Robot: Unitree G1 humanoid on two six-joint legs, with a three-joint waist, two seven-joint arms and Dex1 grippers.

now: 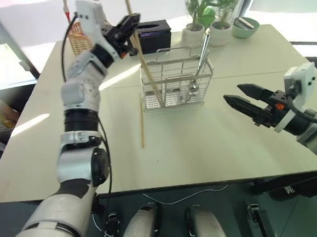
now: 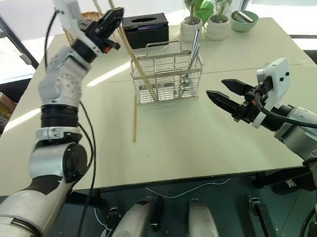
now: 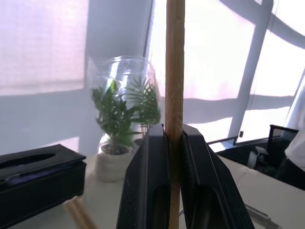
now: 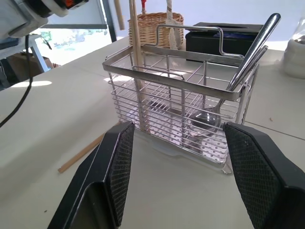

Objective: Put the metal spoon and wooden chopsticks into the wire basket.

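Presently listed, largest first: pale table (image 1: 215,147), carrying everything below. Wire basket (image 1: 175,84) standing upright near table centre, in front of black tissue box (image 1: 153,35), potted plants (image 1: 194,17) and wicker basket (image 1: 78,37) at the far edge. Left arm raised high over the table, elbow bent, left gripper (image 1: 129,26) angled upward and across, fingers pressed together, pinching one chopstick (image 3: 174,95) partway along its length; stick held near vertical, slightly tilted, lower end in the air, clear of the basket. Right arm held low and level on the right side, well apart from the basket, right gripper (image 1: 250,103) pointing toward it, fingers spread, nothing between them. Metal spoon (image 1: 198,66) already in the basket's right compartment, bowl down, handle leaning out over the rail. Second chopstick (image 1: 142,125) lying flat on the table just in front of the basket's left corner, not yet collected. Handling note for the step in hand, as judgement: keep the stick upright, confirm the tip sits within the grid, release only then, so it settles against the rail instead of tipping out; lift straight away without snagging the rail.
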